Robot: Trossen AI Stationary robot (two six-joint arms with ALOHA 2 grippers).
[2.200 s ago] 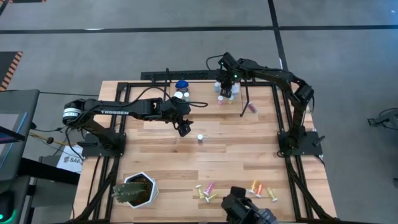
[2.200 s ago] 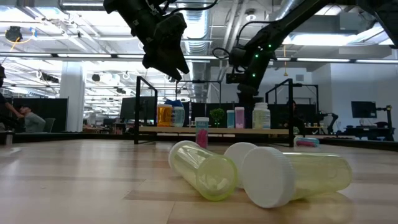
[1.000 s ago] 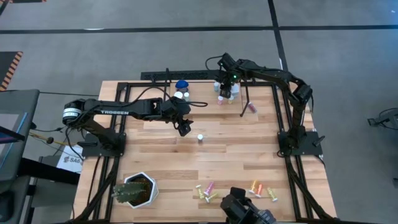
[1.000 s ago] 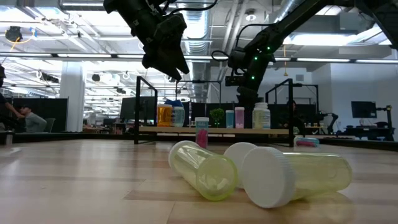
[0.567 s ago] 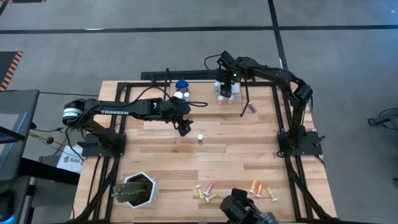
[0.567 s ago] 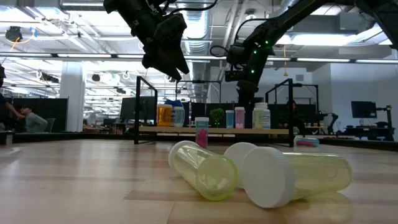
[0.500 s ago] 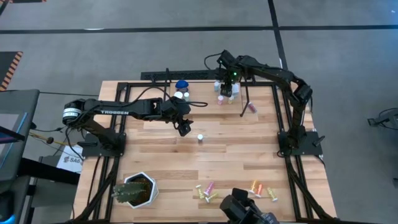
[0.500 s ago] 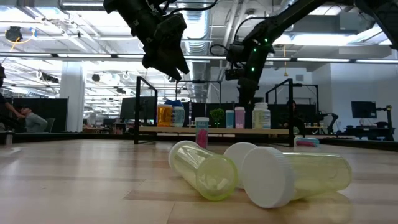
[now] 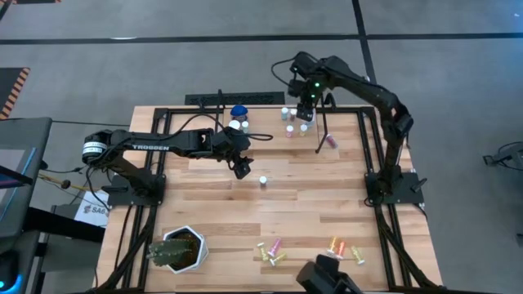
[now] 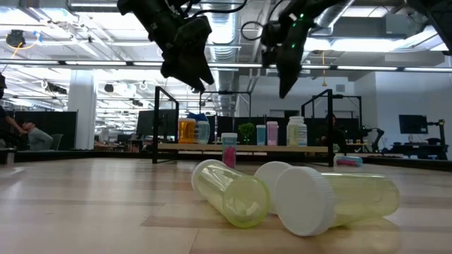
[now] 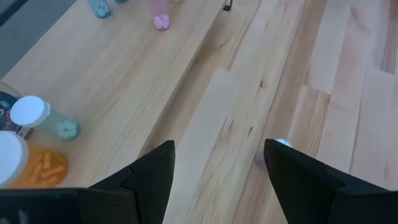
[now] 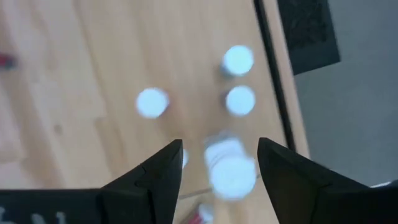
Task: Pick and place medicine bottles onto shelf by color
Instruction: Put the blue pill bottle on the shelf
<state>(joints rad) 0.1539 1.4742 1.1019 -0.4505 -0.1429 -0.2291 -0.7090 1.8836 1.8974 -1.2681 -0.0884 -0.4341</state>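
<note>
The shelf [image 9: 263, 120] stands along the table's far edge and carries several upright medicine bottles: a blue-lidded one [image 9: 239, 111], an orange one [image 10: 186, 130], and white-capped ones [image 9: 289, 122]. My right gripper [image 9: 305, 104] hangs open high above the shelf's right group [image 12: 230, 167], fingers pointing down, nothing between them. My left gripper [image 9: 242, 170] hovers open over the table in front of the shelf. A white-capped pink bottle [image 9: 263, 180] stands on the table just beyond it, showing beside one finger [image 11: 275, 149].
A pink bottle [image 9: 330, 141] lies on the table to the right of the shelf. Yellow [image 10: 233, 192], pink [image 9: 275, 245] and orange bottles [image 9: 335, 245] lie by the near edge. A spiky plant in a white pot [image 9: 177, 249] sits at the near left.
My right gripper has risen from just above the shelf's right bottles to well clear of them, and has tipped to point more steeply down. The bottles on the shelf stand as before.
</note>
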